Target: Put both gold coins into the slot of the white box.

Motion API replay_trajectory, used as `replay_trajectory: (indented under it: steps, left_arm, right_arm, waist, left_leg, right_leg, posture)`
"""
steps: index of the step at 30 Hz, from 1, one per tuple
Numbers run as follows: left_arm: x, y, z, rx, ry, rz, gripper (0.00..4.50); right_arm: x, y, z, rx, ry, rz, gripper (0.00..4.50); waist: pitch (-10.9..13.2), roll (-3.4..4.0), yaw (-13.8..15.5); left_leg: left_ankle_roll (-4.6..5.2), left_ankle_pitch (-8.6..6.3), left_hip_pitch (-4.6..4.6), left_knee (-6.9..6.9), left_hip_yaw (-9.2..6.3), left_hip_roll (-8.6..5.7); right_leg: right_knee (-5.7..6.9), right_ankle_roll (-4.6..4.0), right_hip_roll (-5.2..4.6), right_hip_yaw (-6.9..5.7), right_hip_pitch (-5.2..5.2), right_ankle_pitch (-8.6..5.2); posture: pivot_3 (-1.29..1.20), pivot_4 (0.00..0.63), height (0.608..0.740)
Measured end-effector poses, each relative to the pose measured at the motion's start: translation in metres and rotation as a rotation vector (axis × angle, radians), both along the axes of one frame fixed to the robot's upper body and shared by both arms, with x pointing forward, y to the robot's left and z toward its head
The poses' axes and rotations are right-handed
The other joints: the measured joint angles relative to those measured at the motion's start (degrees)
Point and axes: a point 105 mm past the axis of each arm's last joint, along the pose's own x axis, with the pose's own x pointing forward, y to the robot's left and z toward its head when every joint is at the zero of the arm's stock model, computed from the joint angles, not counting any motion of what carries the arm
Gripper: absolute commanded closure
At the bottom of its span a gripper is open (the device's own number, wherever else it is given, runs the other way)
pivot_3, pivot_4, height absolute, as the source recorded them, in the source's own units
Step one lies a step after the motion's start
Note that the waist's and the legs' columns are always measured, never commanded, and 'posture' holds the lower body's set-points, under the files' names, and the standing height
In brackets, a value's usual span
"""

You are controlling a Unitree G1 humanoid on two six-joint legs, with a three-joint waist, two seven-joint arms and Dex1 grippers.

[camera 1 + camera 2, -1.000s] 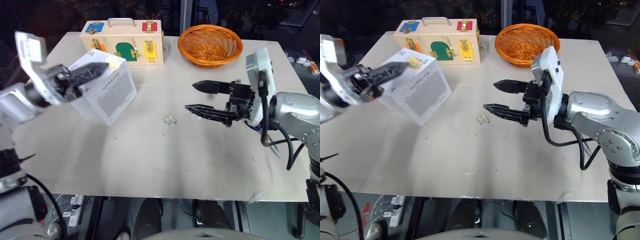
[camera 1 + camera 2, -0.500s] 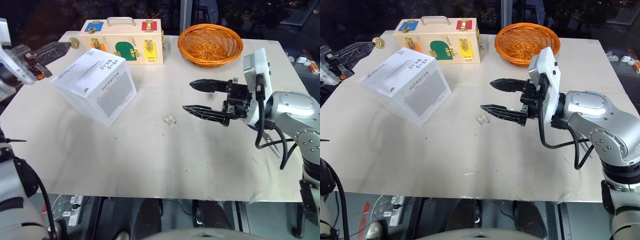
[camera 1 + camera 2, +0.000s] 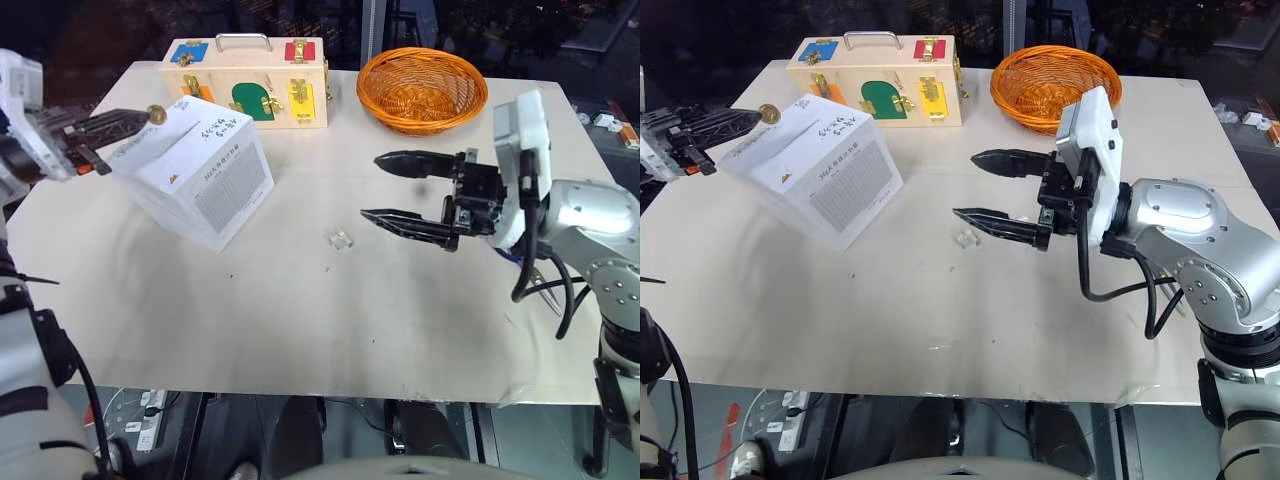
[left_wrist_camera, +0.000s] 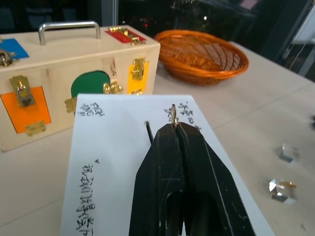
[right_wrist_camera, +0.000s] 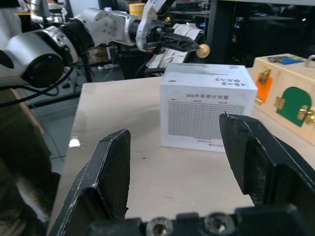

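A pale table [image 3: 300, 320] is standing before dark windows, bearing the white box [image 3: 195, 175]. Behind the box are sitting a wooden case [image 3: 245, 85] and an orange basket [image 3: 421, 90]. The left gripper [image 3: 150, 116] is pinching a gold coin [image 3: 156, 114] over the box; the right gripper [image 3: 385, 187] is gaping empty beside it.

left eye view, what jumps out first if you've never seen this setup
The left gripper is shut on a small shiny gold coin just above the top of the tilted white cardboard box. The right gripper, black fingers spread, hangs mid-table near a tiny clear plastic cube. An orange wicker basket sits at the far edge.
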Motion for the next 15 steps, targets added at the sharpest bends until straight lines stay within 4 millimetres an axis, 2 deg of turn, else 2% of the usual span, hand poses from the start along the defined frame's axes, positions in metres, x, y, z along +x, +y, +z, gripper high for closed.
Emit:
replay_trajectory:
  steps: [7, 15]
  left_arm:
    - [0.001, 0.002, -0.012, 0.027, 0.05, 0.037, 4.5]
    - [0.0, 0.001, -0.019, 0.037, 0.079, 0.057, 4.5]
  right_arm:
    - [0.002, 0.006, 0.014, 0.034, -0.094, -0.005, 1.37]
    - [0.001, 0.012, 0.024, 0.096, -0.11, 0.019, 1.37]
  waist:
    - [0.0, 0.0, -0.05]
    - [0.0, 0.0, 0.0]
  left_leg:
    - [0.0, 0.0, 0.0, 0.01, -0.02, 0.01]
    - [-0.03, 0.02, -0.01, 0.03, -0.02, 0.01]
  right_leg:
    - [0.03, 0.0, 0.0, -0.01, -0.01, 0.0]
    - [0.04, 0.0, -0.01, -0.03, 0.0, 0.0]
  posture:
    - [0.0, 0.15, 0.726]
    - [0.0, 0.15, 0.726]
